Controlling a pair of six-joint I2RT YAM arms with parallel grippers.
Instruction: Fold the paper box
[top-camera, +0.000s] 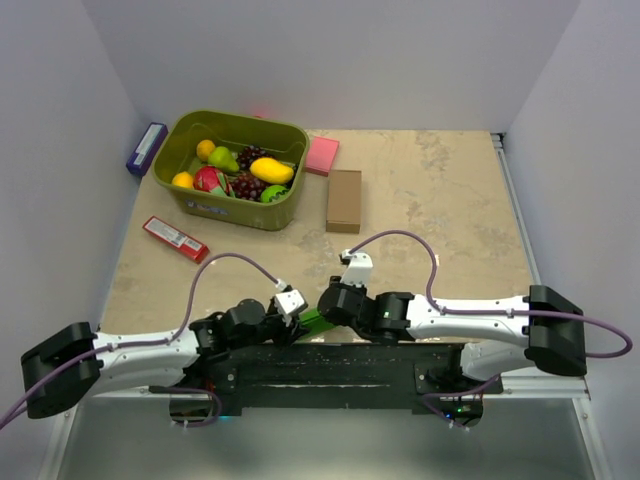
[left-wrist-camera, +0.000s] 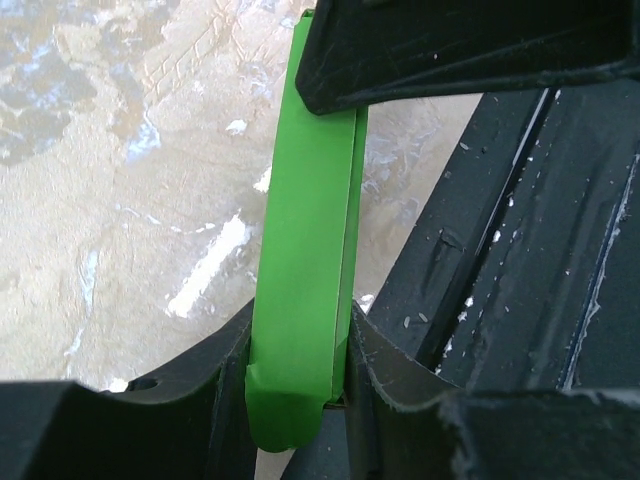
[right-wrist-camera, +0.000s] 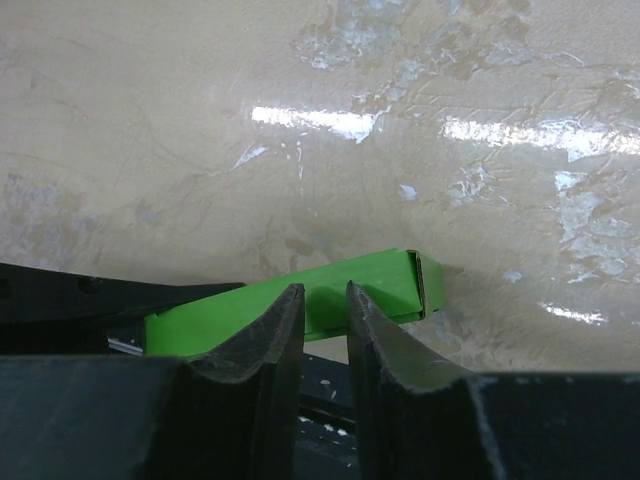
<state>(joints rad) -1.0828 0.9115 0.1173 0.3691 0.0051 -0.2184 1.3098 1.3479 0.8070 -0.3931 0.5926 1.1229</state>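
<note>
Though the top view shows only a sliver of the paper box at the table's near edge, the left gripper visibly clamps it, while the narrowly parted right gripper does not hold it.

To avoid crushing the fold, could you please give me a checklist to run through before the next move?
1. Left tool clamped on the paper box: ok.
2. Box folded into a narrow block: ok.
3. Box end seen in the right wrist view closed: not ok, it looks open.
4. Right tool gripping the box: no.
5. Brown box and fruit basket well away from both tools: ok.
</note>
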